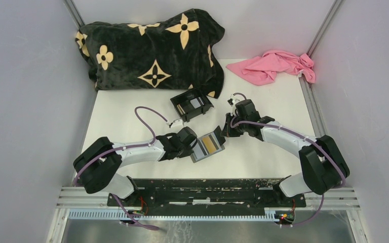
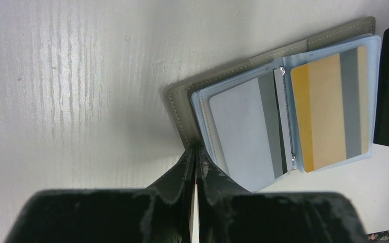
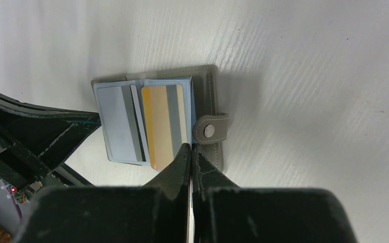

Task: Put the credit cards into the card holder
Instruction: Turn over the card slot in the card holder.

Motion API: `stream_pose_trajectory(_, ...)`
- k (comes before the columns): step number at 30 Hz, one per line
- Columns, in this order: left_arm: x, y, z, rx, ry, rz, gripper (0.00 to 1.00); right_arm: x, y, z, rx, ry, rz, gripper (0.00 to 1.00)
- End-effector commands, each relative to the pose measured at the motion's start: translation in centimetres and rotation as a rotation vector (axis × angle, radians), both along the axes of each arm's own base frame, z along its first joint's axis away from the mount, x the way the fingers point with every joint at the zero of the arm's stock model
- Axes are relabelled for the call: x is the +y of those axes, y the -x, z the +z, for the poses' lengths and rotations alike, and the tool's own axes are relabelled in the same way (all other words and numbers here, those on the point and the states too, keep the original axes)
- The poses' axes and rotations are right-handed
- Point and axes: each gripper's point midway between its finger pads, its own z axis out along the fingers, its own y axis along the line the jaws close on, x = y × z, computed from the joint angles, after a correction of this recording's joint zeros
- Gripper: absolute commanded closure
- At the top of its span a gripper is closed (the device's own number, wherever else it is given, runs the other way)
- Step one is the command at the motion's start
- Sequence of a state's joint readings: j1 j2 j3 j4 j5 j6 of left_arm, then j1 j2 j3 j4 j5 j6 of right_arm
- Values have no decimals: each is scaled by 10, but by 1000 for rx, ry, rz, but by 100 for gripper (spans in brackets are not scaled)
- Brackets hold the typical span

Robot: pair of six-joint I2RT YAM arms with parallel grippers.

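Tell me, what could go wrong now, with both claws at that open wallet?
1. The left claw pinches only the very edge of the card holder. A small tug could make it slip free and let the holder shift.
2. The right claw is closed above the holder, clear of the gold card. Moving down, it might bump that card.

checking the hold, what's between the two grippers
The open card holder, with a grey card and a gold card in its sleeves, lies between the left gripper and right gripper; the top view shows it.
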State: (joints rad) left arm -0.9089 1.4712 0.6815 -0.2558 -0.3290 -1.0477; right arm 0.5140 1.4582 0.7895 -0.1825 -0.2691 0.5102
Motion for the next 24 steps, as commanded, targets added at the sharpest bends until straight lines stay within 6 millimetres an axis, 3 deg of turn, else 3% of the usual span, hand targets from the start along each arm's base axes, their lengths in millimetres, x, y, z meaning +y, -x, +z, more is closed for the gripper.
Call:
stream_pose_trajectory(1,30,8,-21,48,-145,-23,91,7,-13,33,-77,-43,-3,99)
stream_pose_trajectory(10,27,9,-23,57,-135,-24,91,7,-8,34,-65,-55,-4,99)
stream_pose_trajectory(17,25,8,-23,60,-129,-21,91,10,-8,47,-79,-81,1,99)
stream_pose_trajectory(24,23,8,-23,65,-122,-17,92,22,-6,51,-60,-140,15,99)
